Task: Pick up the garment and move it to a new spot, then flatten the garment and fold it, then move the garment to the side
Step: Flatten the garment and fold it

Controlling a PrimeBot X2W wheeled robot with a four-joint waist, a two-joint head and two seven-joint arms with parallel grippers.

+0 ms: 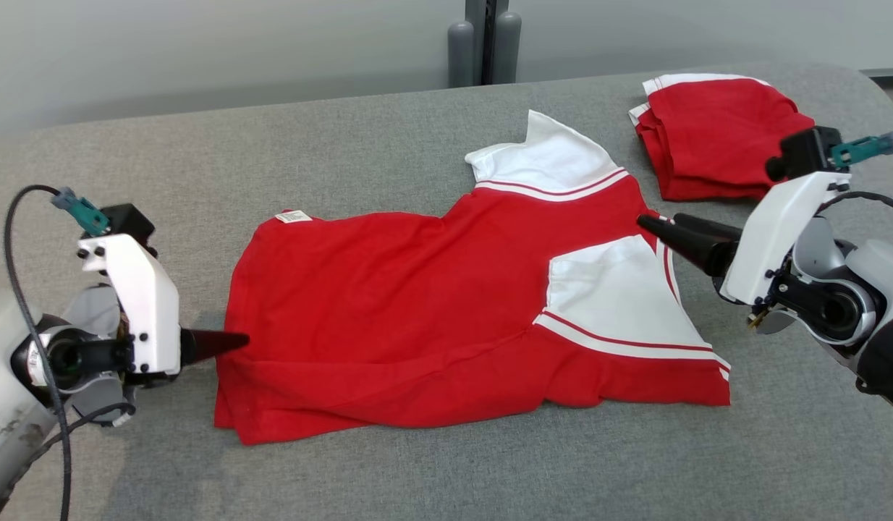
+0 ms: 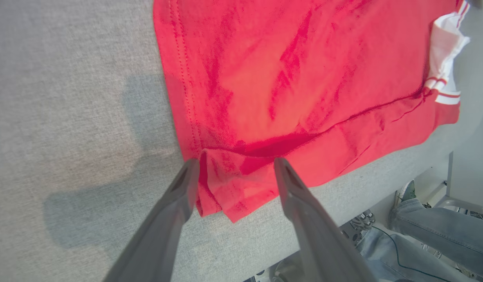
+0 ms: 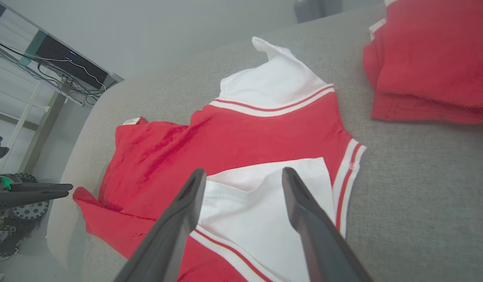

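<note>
The garment (image 1: 417, 311) is a red shirt with white, red-striped sleeves, lying half-folded across the grey padded table (image 1: 200, 166). My left gripper (image 1: 233, 340) is at its left hem. In the left wrist view that gripper (image 2: 235, 160) stands open, its fingers straddling a folded corner of the red cloth (image 2: 284, 70). My right gripper (image 1: 645, 223) points at the shirt's right edge by the white sleeve. The right wrist view shows it (image 3: 243, 170) open above the white sleeve of the garment (image 3: 265, 137), holding nothing. The left gripper (image 3: 67, 190) appears there at the far left.
A second red garment (image 1: 714, 137), folded, lies at the back right of the table, and is also in the right wrist view (image 3: 433, 58). A grey post (image 1: 483, 43) stands behind the table. A person's legs in jeans (image 2: 433, 223) are beyond the table's near edge.
</note>
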